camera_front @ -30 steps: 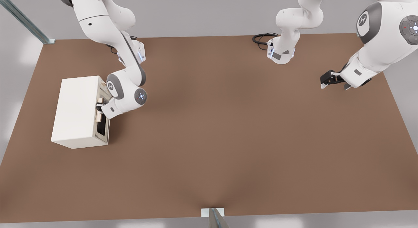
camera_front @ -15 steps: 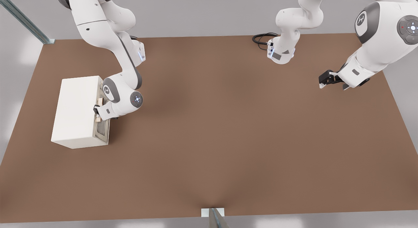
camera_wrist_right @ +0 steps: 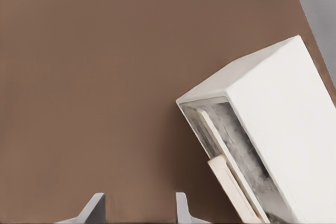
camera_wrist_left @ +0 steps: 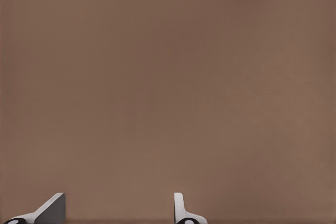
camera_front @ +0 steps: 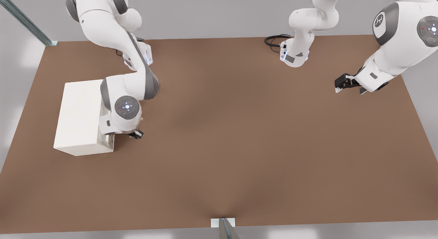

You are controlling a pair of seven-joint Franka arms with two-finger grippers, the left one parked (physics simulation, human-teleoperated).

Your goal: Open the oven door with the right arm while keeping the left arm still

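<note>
Table [camera_front: 239, 146]: smooth brown.
Gripper [camera_wrist_right: 139, 209]: fingers spread, grasping nothing.
Oven [camera_wrist_right: 283, 124]: cream box beside gripper.
Oven door [camera_wrist_right: 223, 150]: partly cut off.

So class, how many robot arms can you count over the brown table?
2: the right arm at the front view's left, its gripper open beside the oven; the left arm at the front view's right.

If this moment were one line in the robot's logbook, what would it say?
right arm: beside oven front | gripper: open, empty, off the handle | oven door: ajar | table
</note>
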